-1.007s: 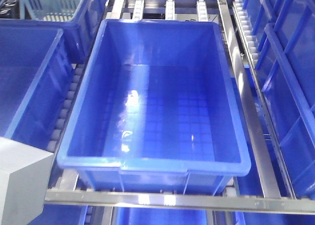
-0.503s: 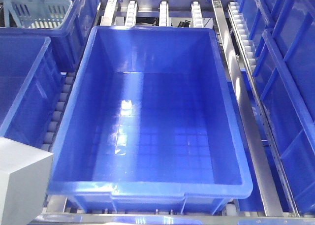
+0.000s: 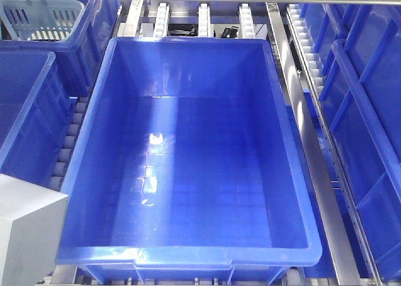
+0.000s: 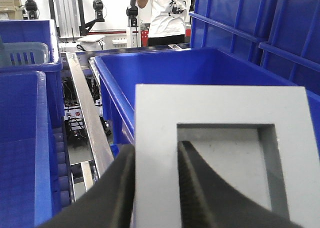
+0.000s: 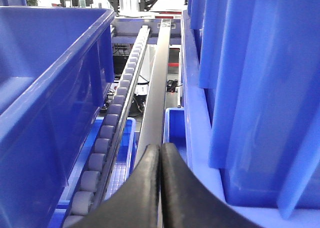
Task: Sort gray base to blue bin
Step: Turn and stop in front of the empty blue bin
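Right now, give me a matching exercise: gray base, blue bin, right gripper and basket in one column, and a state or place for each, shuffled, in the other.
Column one:
1. gray base
2. blue bin
3. right gripper
4. basket

Column two:
A. shut on nothing
B. inside another bin, far left
C. empty
D. pinched at one wall by the left gripper

Pairs: 1-D, 2-C, 3-A, 4-B.
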{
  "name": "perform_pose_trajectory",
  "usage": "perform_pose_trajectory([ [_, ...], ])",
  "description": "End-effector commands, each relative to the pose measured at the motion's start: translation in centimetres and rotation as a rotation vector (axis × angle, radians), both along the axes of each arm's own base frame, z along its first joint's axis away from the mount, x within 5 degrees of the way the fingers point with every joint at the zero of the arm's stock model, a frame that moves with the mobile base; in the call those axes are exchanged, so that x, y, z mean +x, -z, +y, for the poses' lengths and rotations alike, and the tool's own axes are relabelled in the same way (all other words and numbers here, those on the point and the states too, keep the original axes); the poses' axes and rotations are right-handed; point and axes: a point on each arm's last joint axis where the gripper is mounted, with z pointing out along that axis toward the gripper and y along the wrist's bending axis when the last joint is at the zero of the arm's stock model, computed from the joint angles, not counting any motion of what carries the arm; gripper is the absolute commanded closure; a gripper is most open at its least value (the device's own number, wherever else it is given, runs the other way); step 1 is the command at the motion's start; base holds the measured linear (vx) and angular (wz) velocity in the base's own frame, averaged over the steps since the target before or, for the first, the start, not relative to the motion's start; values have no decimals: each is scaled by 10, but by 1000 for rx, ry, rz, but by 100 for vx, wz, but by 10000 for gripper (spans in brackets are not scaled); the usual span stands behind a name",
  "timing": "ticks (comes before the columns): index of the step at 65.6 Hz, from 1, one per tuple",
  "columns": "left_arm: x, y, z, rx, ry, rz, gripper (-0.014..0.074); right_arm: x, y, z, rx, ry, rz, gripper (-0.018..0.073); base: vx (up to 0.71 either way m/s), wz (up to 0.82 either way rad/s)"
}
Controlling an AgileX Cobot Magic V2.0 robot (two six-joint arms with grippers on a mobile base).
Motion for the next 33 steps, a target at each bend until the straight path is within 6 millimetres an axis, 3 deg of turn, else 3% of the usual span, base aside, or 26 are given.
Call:
perform_pose_trajectory([
  [1, -2, -18, 0, -59, 11, -110, 602, 0, -2, 0, -11, -1, -70, 568, 2, -1],
  [33, -2, -18, 0, -59, 11, -110, 602, 0, -2, 0, -11, -1, -70, 568, 1, 0],
])
